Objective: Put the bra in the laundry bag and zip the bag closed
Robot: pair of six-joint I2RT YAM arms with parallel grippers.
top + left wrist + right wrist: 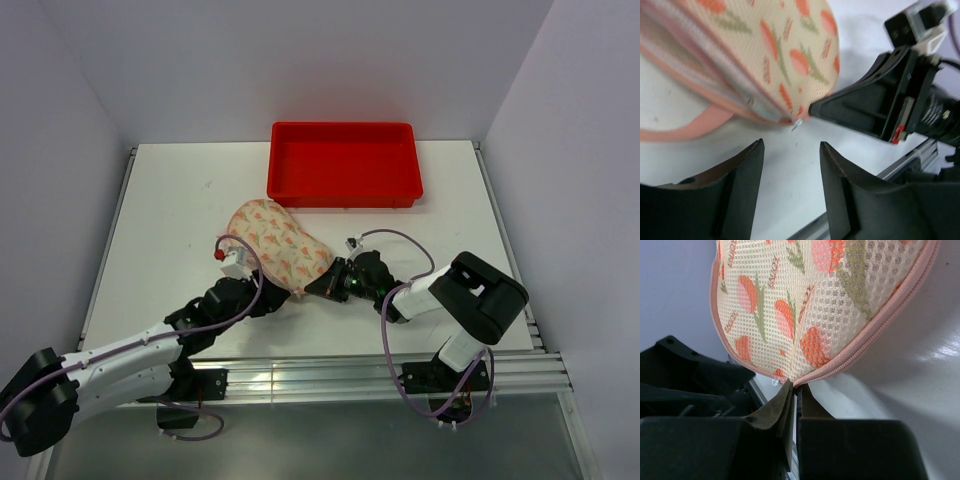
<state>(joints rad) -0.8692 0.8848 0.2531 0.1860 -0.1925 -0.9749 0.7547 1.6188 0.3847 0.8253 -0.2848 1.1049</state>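
Nearest the desk's (160, 200) front edge, the left fingers (747, 175) stand apart, holding nothing, just short of the laundry bag's (275, 240) near tip, which the right fingers (790, 402) pinch tight at the end of the pink zip edging. The zip looks still open along the edge that shows, with its slider at the pinched tip, and no bra is visible, so it is probably inside. It would be best to keep that corner pinned, grip the slider's pull with the left fingers, then draw it along the zip to close it, clear of the pink loop (695, 125) and the other arm. Beyond the bag, apart from it, lies a red tray (340, 200).
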